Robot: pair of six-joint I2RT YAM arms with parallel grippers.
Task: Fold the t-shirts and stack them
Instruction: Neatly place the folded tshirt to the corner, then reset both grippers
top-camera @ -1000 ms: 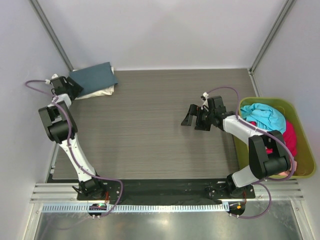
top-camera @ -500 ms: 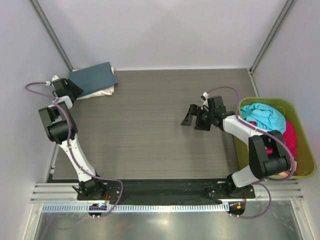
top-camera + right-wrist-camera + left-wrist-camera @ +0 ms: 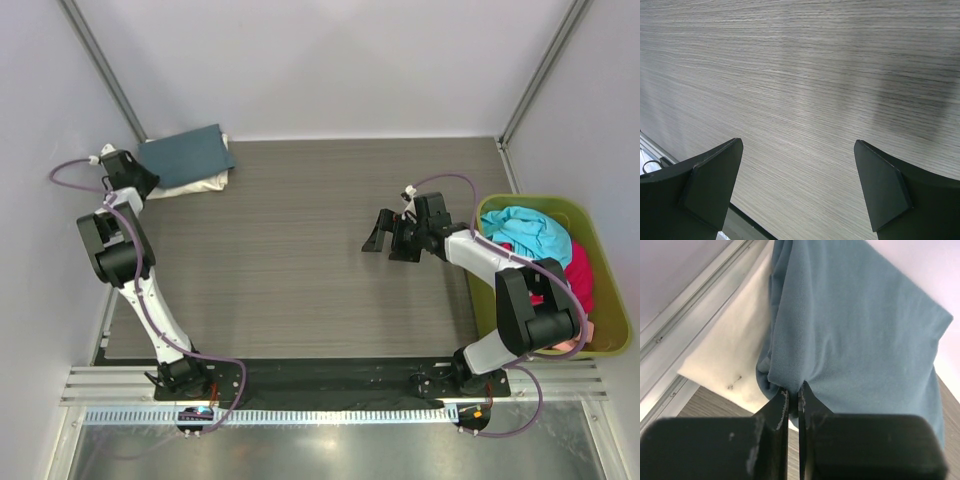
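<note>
A folded slate-blue t-shirt (image 3: 188,155) lies on a folded cream-white t-shirt (image 3: 205,183) at the table's far left corner. My left gripper (image 3: 138,176) is at the near left edge of that stack, shut on a pinch of the slate-blue t-shirt (image 3: 855,325) at its folded corner; the left gripper (image 3: 793,392) shows the cloth bunched between its tips, and the cream-white t-shirt (image 3: 730,345) sticks out beneath. My right gripper (image 3: 385,236) hangs open over bare table right of centre; in its wrist view the right gripper (image 3: 797,145) has nothing between its fingers.
An olive-green bin (image 3: 612,300) stands at the right edge, holding a turquoise t-shirt (image 3: 525,232) and a pink-red t-shirt (image 3: 580,270). A metal rail (image 3: 685,305) and the wall run close behind the stack. Wood-grain table (image 3: 290,260) spreads between the arms.
The left gripper has closed from open onto the corner of the slate-blue t-shirt and risen slightly. The right arm has stayed still.
</note>
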